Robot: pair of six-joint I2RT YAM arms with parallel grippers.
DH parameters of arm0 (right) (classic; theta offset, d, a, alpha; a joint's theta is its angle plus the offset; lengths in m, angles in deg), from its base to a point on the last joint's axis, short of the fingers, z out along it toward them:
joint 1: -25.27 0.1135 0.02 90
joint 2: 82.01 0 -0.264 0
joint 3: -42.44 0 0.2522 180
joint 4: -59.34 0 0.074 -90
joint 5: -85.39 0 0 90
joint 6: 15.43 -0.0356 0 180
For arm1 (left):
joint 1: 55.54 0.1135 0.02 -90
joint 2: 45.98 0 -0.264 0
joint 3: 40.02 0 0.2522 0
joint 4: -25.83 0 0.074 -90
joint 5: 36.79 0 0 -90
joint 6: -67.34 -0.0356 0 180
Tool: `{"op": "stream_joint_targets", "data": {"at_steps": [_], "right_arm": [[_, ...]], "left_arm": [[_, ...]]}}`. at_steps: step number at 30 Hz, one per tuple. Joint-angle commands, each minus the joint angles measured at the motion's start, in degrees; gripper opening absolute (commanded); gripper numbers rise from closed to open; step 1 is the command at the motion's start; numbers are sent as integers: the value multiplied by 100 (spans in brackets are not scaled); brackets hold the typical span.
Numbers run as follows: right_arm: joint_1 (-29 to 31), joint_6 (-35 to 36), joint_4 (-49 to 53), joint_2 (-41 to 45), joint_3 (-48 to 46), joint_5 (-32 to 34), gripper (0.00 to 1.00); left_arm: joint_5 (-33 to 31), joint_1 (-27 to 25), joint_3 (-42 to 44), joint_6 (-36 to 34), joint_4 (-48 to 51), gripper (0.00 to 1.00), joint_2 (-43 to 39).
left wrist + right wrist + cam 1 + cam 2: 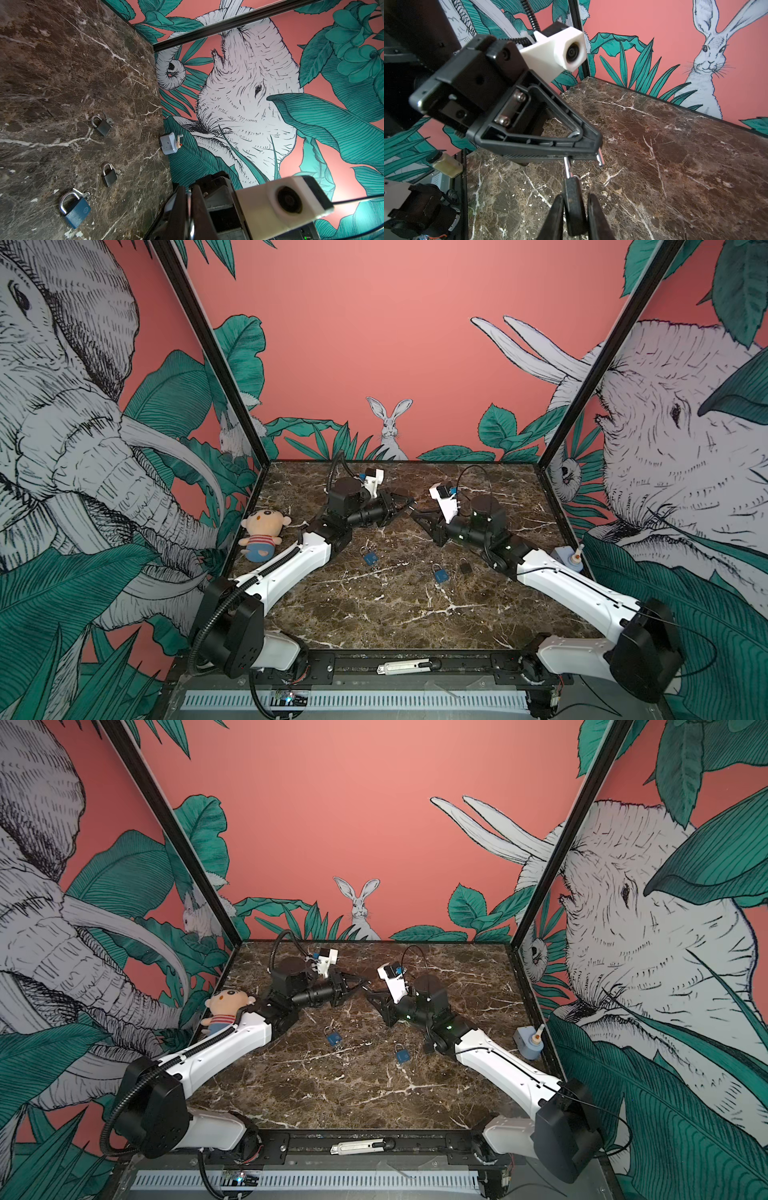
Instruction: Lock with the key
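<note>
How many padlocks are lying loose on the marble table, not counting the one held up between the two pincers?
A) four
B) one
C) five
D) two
A: the views together show four lying on the table: a blue padlock left of centre, a second blue padlock and two black padlocks beside it. The fifth padlock is up in the air.

Five padlocks [370, 559] [441, 574] [465, 567] [574, 207], one plush doll [262, 534], one pale blue box [567, 559] with a peg, and two robot arms [291, 568] [561, 585].
</note>
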Motion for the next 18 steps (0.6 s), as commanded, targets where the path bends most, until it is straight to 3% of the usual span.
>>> {"op": "stream_joint_targets", "data": {"at_steps": [1,2,7,8,9,10,12,15,18], "right_arm": [[-30,-62,-190,-24,134,68,5],[-39,-101,-191,-15,143,127,0],[-80,-179,104,-12,259,13,0],[-74,-163,228,10,298,-27,0],[-74,-148,382,41,342,-51,0],[-74,-125,544,66,380,-82,0],[-74,-54,943,132,490,-185,0],[-74,3,1444,219,585,-382,0],[-74,9,1814,322,595,-577,0]], "left_arm": [[75,-27,-82,88,-386,0,-63],[70,-23,-77,91,-375,0,-64],[18,-25,-84,-153,-147,0,-96],[-36,-17,-113,-335,29,5,-127],[-105,4,-175,-586,302,22,-179],[-268,27,-238,-885,686,30,-238],[-713,87,-436,-1671,1605,40,-396],[-1337,176,-616,-2652,2550,42,-585],[-1571,193,-602,-3315,2726,40,-720]]}}
